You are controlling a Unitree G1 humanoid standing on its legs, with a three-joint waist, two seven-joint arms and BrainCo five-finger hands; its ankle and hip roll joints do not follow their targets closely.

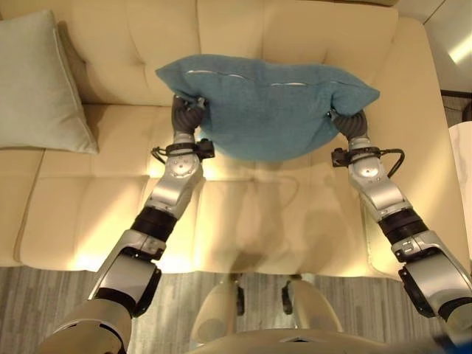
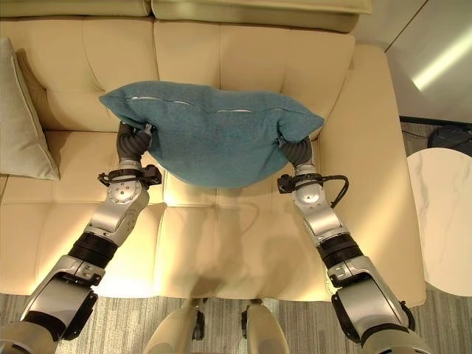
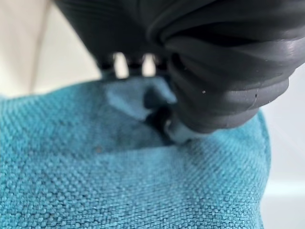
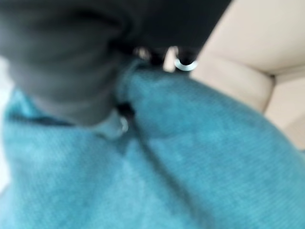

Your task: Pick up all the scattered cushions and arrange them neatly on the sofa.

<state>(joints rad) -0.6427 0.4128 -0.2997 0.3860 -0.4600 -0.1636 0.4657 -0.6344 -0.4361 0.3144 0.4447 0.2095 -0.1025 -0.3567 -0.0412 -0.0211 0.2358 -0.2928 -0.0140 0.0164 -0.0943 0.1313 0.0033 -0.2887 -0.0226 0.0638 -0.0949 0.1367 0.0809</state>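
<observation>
A teal cushion [image 1: 269,107] hangs in the air over the cream sofa [image 1: 243,221], held between both hands at its two upper corners. My left hand [image 1: 188,112] grips the cushion's left corner, its thumb [image 3: 176,131] pressed into the teal cloth [image 3: 119,181]. At the opposite corner my right hand [image 1: 348,120] is closed on the fabric [image 4: 190,157]. The cushion is level with the sofa's backrest, above the right-hand seat. A pale grey-green cushion [image 1: 37,81] leans upright against the backrest at the sofa's left end.
The sofa's right armrest [image 2: 376,147] lies just beyond my right hand. A round white side table [image 2: 442,214] stands on the floor to the right of the sofa. Grey wood-look floor [image 2: 147,313] runs along the sofa's front edge.
</observation>
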